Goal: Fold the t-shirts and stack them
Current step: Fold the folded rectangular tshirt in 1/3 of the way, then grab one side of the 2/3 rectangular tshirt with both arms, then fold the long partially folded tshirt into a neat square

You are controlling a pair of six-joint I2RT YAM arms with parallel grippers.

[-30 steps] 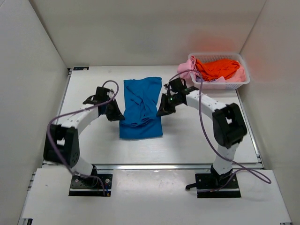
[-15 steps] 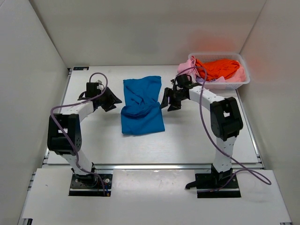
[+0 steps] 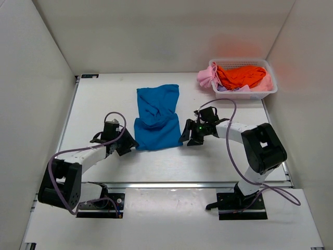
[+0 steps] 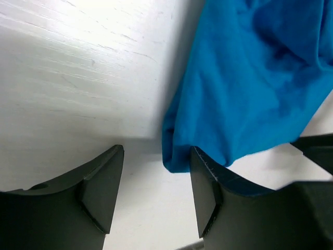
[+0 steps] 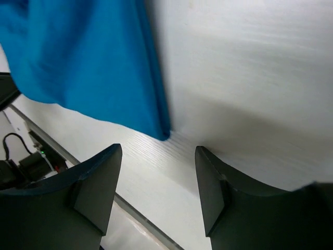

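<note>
White table (image 3: 93, 104), walled on three sides.
Left gripper (image 4: 156, 179): jaws apart, set low at the near-left corner of the blue shirt (image 3: 156, 117); the corner lies in the gap, unclamped.
Right gripper (image 5: 158, 177): jaws apart, the near-right corner just ahead of the gap.
Both are judged to be placed for taking the near corners for a fold.
Blue shirt: mid-table, rumpled, partly folded.
Basket (image 3: 270, 89), far right: orange shirt (image 3: 240, 75) held inside, pink shirt (image 3: 206, 77) draped over the rim; possibly a lilac one, unclear.
</note>
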